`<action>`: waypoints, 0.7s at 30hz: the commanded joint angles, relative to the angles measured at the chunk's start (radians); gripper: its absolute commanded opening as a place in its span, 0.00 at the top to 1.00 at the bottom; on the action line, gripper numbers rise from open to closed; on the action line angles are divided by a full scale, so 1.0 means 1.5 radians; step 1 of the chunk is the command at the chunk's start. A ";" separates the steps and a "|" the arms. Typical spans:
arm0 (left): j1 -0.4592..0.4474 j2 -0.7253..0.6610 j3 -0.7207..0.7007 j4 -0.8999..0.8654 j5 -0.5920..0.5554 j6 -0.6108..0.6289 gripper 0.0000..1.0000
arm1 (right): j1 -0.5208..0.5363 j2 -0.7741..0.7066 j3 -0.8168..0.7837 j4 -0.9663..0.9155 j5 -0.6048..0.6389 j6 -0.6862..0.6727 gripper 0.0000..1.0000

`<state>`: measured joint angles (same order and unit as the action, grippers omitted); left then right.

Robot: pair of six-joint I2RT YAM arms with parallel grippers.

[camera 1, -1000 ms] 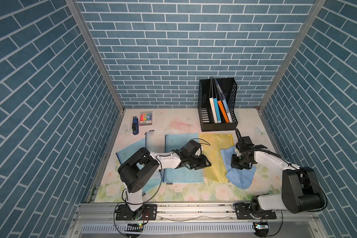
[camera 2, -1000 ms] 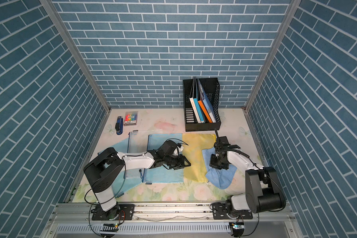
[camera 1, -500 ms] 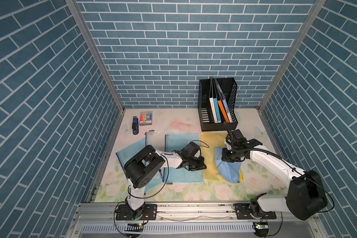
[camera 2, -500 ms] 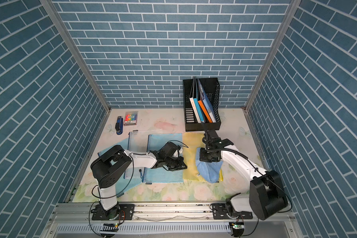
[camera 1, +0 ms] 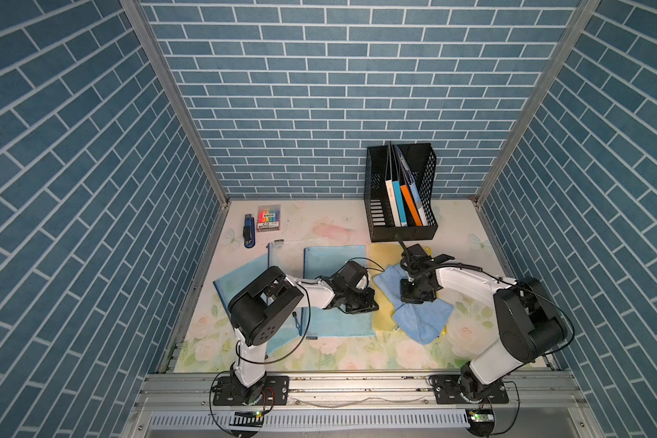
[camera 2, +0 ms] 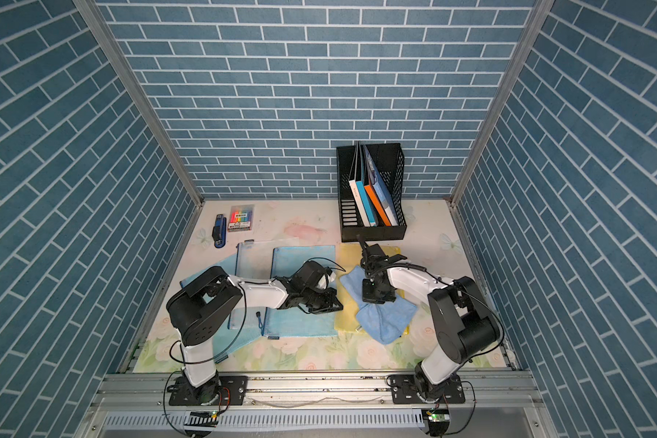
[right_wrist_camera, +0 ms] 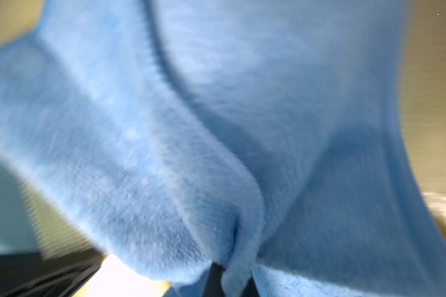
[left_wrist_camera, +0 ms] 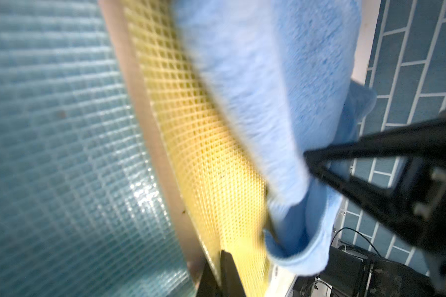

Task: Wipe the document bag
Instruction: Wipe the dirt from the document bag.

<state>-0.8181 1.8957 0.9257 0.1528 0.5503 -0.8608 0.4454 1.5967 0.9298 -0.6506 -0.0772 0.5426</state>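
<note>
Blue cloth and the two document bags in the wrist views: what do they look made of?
Blue cloth: seemingly microfibre or fleece, matte; fuzzy nap and soft folds show.
Yellow document bag: probably flexible plastic, perhaps vinyl, with an embedded mesh; a square grid runs through it.
Blue document bag: same mesh-grid look, glossy; bright glare spots sit on it.

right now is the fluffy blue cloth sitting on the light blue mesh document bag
No, the fluffy blue cloth lies on the yellow mesh document bag, beside the light blue mesh bag.
</note>
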 commanded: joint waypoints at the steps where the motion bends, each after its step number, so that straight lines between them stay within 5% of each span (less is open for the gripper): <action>1: 0.006 -0.001 -0.027 -0.035 -0.009 0.016 1.00 | -0.063 -0.036 0.003 -0.029 0.047 -0.030 1.00; 5: 0.006 0.004 -0.032 -0.024 0.003 0.018 1.00 | -0.051 0.038 0.052 0.015 -0.030 -0.008 1.00; 9: 0.006 0.009 -0.032 -0.025 0.009 0.021 1.00 | 0.056 0.147 0.155 0.054 -0.065 0.018 1.00; 13: 0.006 0.008 -0.038 -0.022 0.011 0.018 1.00 | 0.085 0.214 0.212 0.135 -0.137 0.084 1.00; 21: 0.008 -0.012 -0.060 -0.018 -0.005 0.012 1.00 | 0.036 0.226 0.227 0.070 -0.022 0.016 1.00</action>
<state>-0.8093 1.8771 0.8726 0.2092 0.5724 -0.8528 0.5507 1.9354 1.2743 -0.4904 -0.1944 0.5938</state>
